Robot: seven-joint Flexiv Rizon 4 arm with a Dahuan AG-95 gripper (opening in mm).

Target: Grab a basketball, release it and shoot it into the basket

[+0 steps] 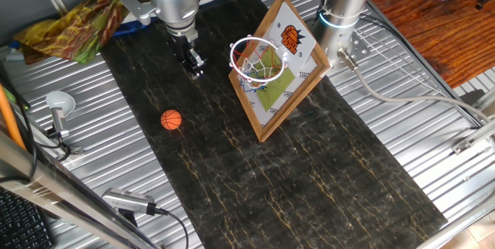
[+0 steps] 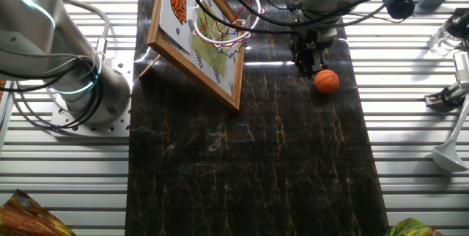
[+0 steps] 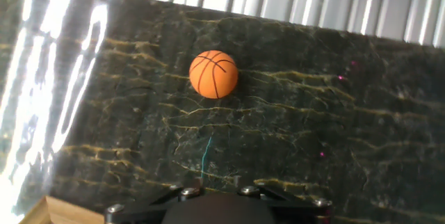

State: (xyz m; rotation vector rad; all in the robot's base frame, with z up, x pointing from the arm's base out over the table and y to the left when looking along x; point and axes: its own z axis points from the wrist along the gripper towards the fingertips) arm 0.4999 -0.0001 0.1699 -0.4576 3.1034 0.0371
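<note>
The basketball [image 1: 171, 120] is a small orange ball with dark seams. It lies alone on the dark marbled mat and also shows in the other fixed view [image 2: 327, 81] and in the hand view [image 3: 214, 74]. My gripper [image 1: 193, 66] hangs above the mat, between the ball and the basket, apart from the ball, and holds nothing. Its fingers look slightly parted [image 2: 308, 62]. The hand view shows only the gripper's base. The basket [image 1: 258, 58] is a white hoop with a net on a tilted wood-framed backboard [image 1: 288, 63], to the right of the gripper.
A second robot arm's base [image 1: 340, 17] stands behind the backboard. A ladle [image 1: 59, 108] and metal tools [image 1: 131, 202] lie on the ribbed metal table left of the mat. Crumpled coloured wrapping [image 1: 69, 21] sits at the far left.
</note>
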